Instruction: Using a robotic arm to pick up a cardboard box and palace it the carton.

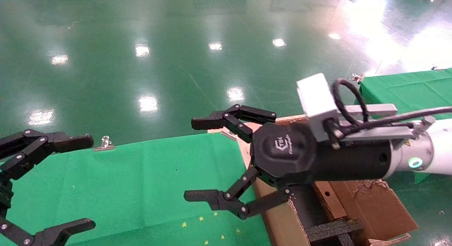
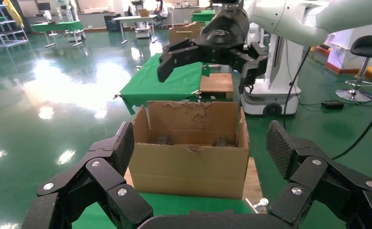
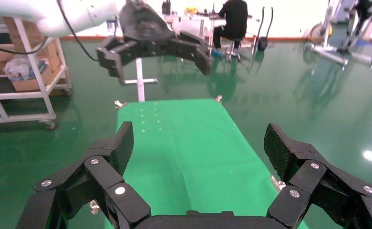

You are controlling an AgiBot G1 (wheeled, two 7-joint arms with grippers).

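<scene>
My right gripper [image 1: 196, 159], black on the white arm with a green ring light, is open and empty. It hovers over the left edge of the large carton [image 1: 282, 221], pointing toward the green table [image 1: 141, 175]. Its own view shows its jaws wide apart [image 3: 201, 143] over bare green cloth. A narrow brown cardboard box with a round hole [image 1: 328, 200] stands inside the carton beside black foam inserts [image 1: 332, 228]. My left gripper [image 1: 86, 182] is open and empty at the table's left end, facing the carton [image 2: 189, 162]. The left wrist view also shows the right gripper [image 2: 205, 71] above the carton.
A second green table [image 1: 406, 87] stands at the far right. A metal clip [image 1: 104, 143] holds the cloth at the table's far edge. Shiny green floor lies beyond. The carton's torn flap [image 1: 374, 203] spreads to the right.
</scene>
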